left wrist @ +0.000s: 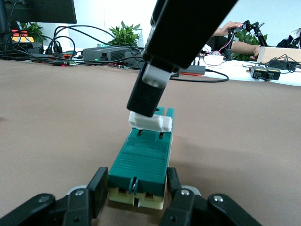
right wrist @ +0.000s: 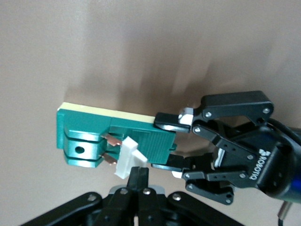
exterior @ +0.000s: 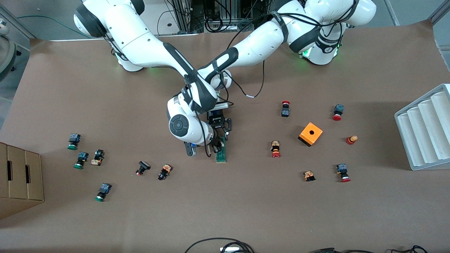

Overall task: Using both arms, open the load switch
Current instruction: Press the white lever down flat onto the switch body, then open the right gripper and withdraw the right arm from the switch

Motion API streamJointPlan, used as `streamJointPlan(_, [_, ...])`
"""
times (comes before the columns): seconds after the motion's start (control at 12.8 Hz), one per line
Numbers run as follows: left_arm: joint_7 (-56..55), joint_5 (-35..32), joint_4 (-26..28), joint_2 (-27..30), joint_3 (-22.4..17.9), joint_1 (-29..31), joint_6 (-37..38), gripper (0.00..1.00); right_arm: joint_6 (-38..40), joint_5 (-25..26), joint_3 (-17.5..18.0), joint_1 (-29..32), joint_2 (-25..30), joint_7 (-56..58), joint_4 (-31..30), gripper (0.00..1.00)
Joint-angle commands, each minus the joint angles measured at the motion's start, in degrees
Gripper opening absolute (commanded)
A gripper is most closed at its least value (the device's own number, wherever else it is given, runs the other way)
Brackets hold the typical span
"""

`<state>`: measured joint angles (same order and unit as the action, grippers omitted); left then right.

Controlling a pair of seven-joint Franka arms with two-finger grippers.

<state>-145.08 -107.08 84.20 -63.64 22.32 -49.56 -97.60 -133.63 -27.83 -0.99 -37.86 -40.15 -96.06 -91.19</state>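
The load switch (exterior: 221, 153) is a narrow green bar lying flat on the brown table, mid-table. My left gripper (left wrist: 136, 189) is shut on one end of the switch (left wrist: 141, 162), with a finger (left wrist: 97, 188) on each side of the green body. My right gripper (right wrist: 138, 178) is shut, its fingers pressed together with nothing between them. Their tips rest against the small white lever (right wrist: 126, 157), which stands tilted up off the switch (right wrist: 84, 136), showing copper contacts. In the front view the left gripper (exterior: 224, 136) and right gripper (exterior: 216, 146) meet over the switch.
An orange cube (exterior: 310, 134) and several red-capped push buttons (exterior: 275, 149) lie toward the left arm's end. Green-capped buttons (exterior: 73, 141) lie toward the right arm's end. A white ribbed rack (exterior: 427, 130) and a cardboard box (exterior: 19, 179) stand at the table's two ends.
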Motion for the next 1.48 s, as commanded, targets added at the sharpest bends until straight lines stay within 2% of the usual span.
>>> streamJointPlan(0.0, [0.6,0.6,-0.4,-0.4,0.1,-0.1,0.0,0.58,-4.0,2.0,-0.1,-0.1,-1.6,0.7,-0.8,0.0])
streamJointPlan(0.39, [0.7,0.6,-0.4,-0.4,0.0,-0.1,0.0,0.58,-3.4,2.2,-0.1,0.1,-1.1,0.3,-0.2,0.0])
streamJointPlan(0.47, [0.7,0.6,-0.4,-0.4,0.0,-0.1,-0.1,0.58,-3.0,2.0,-0.1,0.4,-0.3,0.2,0.0,0.11])
streamJointPlan(0.54, [0.6,0.6,-0.3,-0.4,0.0,-0.1,-0.1,0.58,-2.1,1.9,-0.1,0.9,1.0,0.2,0.0,0.34])
streamJointPlan(0.62, [0.6,0.6,-0.3,-0.4,0.1,-0.1,-0.1,0.58,-0.6,2.1,-0.1,1.9,2.6,0.3,0.0,0.75])
streamJointPlan(0.7, [0.6,0.6,-0.3,-0.4,0.0,-0.1,-0.1,0.58,1.0,2.1,-0.1,3.1,4.3,0.6,0.1,0.96])
streamJointPlan(0.78, [0.6,0.6,-0.3,-0.4,0.0,-0.1,-0.1,0.58,2.6,2.6,-0.1,4.5,6.5,2.4,0.0,1.0])
streamJointPlan(1.17, [0.6,0.6,-0.3,-0.4,0.0,0.0,-0.4,0.6,17.1,5.2,-0.5,13.2,18.2,28.6,-0.8,1.0])
streamJointPlan(1.25, [0.6,0.6,-0.3,-0.3,0.1,0.0,-0.8,0.75,20.7,5.3,-0.6,15.4,20.4,33.2,-0.8,1.0])
streamJointPlan(1.32, [0.6,0.6,-0.5,-0.2,0.1,0.1,-0.9,1.0,24.1,6.5,-0.6,17.5,22.7,37.6,-0.8,1.0])
streamJointPlan(1.4, [0.7,0.5,-0.5,0.2,0.1,0.2,-2.1,1.0,27.1,9.3,-0.6,18.9,24.9,42.3,-1.2,1.0])
